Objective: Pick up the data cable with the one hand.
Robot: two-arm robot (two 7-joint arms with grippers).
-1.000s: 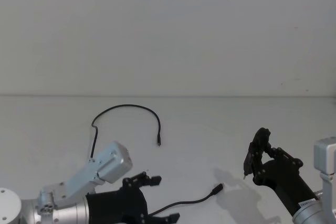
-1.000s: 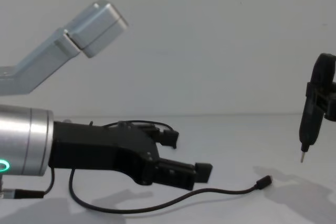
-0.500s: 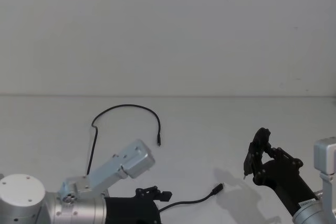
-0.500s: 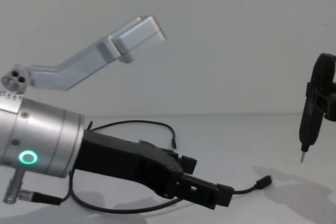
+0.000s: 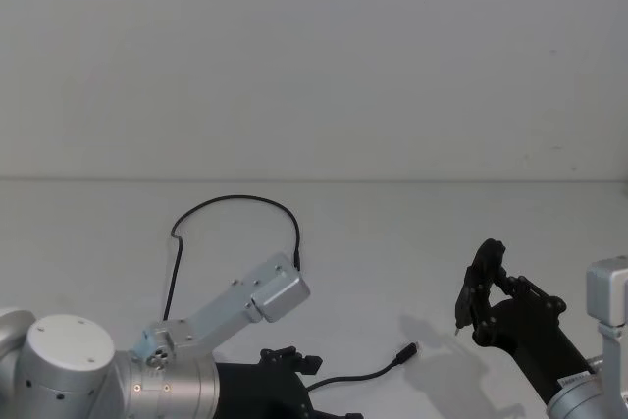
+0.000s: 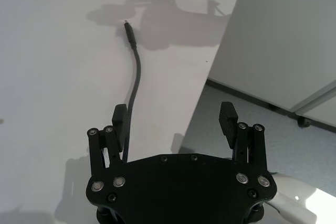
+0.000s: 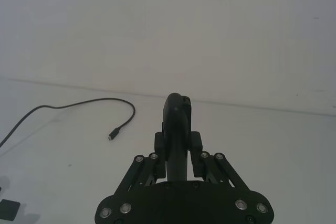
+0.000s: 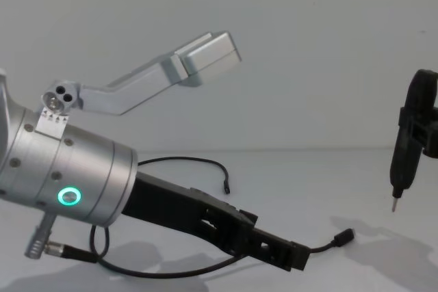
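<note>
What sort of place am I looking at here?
Probably a robot test lab: bare white table, blank wall, left gripper open near a data cable, right gripper holding a pen-like tool.

The left end effector (image 6: 173, 113) hangs over the desk (image 6: 52, 56) edge, its fingers spread wide apart. The data cable (image 6: 137, 69) runs beside one finger (image 6: 119, 120), and its plug (image 6: 127, 29) lies farther out on the desk

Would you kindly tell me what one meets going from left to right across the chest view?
Thick silver cylindrical left arm with green ring light → its black angular two-finger tool → long thin black data cable's free plug → slim dark pen-like stylus with metal tip.
</note>
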